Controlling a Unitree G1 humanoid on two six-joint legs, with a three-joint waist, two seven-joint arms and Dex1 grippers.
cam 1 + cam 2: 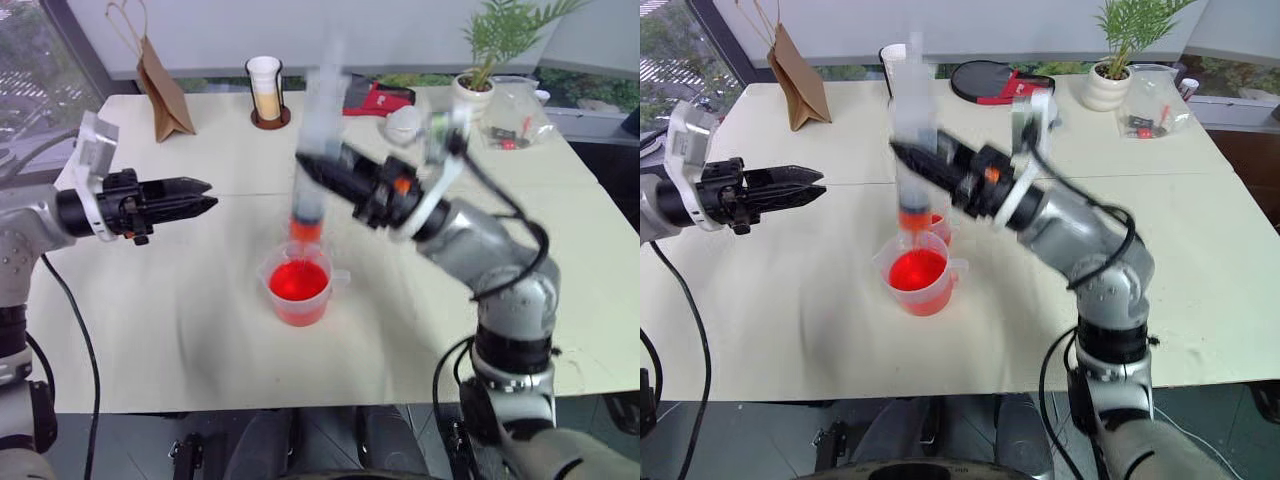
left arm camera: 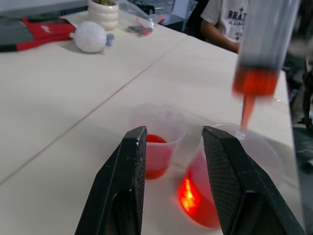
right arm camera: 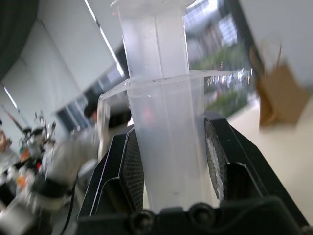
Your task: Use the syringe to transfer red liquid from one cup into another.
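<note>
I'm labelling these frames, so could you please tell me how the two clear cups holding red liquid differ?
The beaker is wider, with a handle; the small cup is narrower and plain. The beaker holds more red liquid; the small cup holds a shallow layer. The syringe tip hangs over the beaker. Both are clear plastic.

"BRA" — on a person's shirt point(image 2: 230, 17)

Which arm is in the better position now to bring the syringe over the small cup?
The right. Its claw is shut on the syringe, upright with its tip above the beaker; the small cup stands right beside it. The left claw is open, off to the side.
</note>
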